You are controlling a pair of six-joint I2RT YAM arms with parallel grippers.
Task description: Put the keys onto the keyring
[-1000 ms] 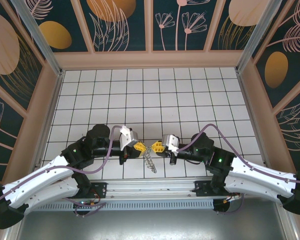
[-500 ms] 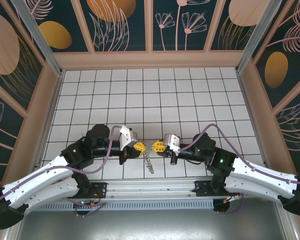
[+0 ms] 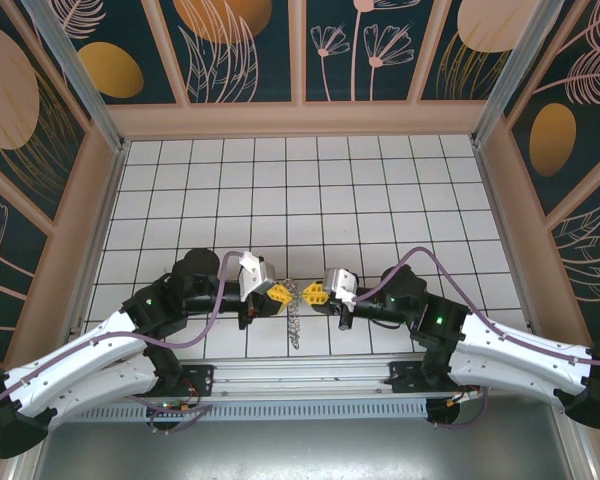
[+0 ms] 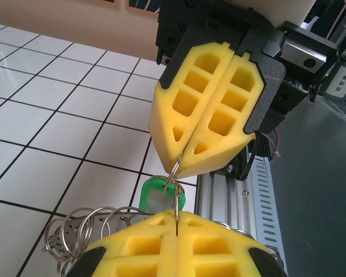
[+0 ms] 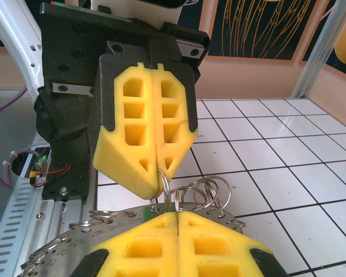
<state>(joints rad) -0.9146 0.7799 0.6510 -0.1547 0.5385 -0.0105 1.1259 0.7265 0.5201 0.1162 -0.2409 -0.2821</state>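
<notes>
My left gripper (image 3: 280,296) and right gripper (image 3: 313,294) meet tip to tip above the near tiles. Both are shut, each on a small split ring, and the two rings link. In the left wrist view my left gripper (image 4: 177,214) pinches one ring (image 4: 177,205); the right gripper's yellow fingers (image 4: 205,115) pinch the other (image 4: 173,171). The green-headed key (image 4: 155,199) hangs just behind them. In the right wrist view my right gripper (image 5: 177,213) faces the left fingers (image 5: 147,133). The keyring (image 5: 106,224), a flat numbered metal band with several small rings (image 5: 210,193), hangs below, its tail (image 3: 294,330) dangling.
The white tiled floor (image 3: 310,200) stretches away behind the grippers, enclosed by patterned walls (image 3: 300,50). An aluminium rail (image 3: 300,375) with the arm bases runs along the near edge, just under the dangling bunch. More loose rings (image 4: 81,228) hang left of my left fingers.
The dangling tail of the bunch has swung slightly left. The right gripper has shifted a little out and back; both grippers stay shut on their rings.
</notes>
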